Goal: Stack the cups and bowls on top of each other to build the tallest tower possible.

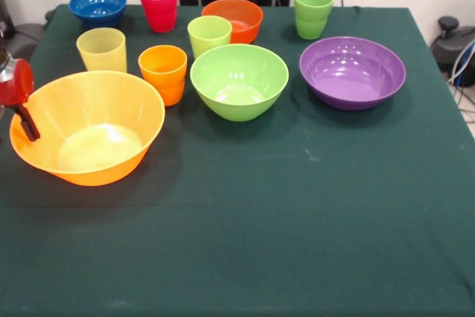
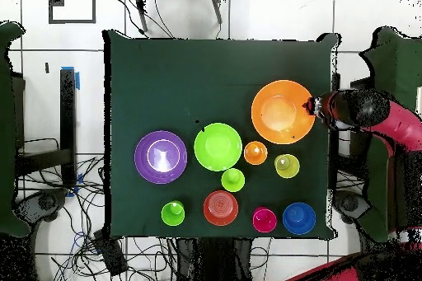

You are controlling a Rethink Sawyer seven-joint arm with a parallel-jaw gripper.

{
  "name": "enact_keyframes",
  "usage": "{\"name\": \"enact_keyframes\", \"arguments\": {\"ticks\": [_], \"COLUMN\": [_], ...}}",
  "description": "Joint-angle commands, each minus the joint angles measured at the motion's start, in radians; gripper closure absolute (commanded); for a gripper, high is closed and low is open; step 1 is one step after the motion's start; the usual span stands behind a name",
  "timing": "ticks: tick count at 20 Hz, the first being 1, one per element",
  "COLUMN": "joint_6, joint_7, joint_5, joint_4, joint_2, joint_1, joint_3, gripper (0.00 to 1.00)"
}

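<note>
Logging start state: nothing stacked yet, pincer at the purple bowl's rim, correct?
Not quite. The pincer is at the rim of the large orange bowl, not the purple bowl, which sits apart across the table. The front view shows it. Nothing is stacked yet.

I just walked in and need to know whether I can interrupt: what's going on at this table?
A red robot arm has its pincer at the rim of the large orange bowl, at one edge of the green-covered table. Whether it actually grips the rim is unclear. Nothing is stacked: the lime green bowl, purple bowl, blue bowl, orange-red bowl and the five cups, such as the red cup, all stand apart on the cloth.
</note>
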Motion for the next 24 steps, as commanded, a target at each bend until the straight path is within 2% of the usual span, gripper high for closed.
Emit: {"name": "enact_keyframes", "arguments": {"ticks": [1, 5, 24], "joint_6": [0.028, 0.038, 0.06], "joint_7": [-0.311, -0.32, -0.298], "joint_5": [-0.08, -0.081, -0.074], "joint_4": [0.009, -0.006, 0.036], "joint_2": [0.025, 0.028, -0.037], "joint_1": [0.004, 0.006, 0.003], "joint_3": [0.015, 0.019, 0.016], "gripper": [0.0, 0.0, 0.0]}}
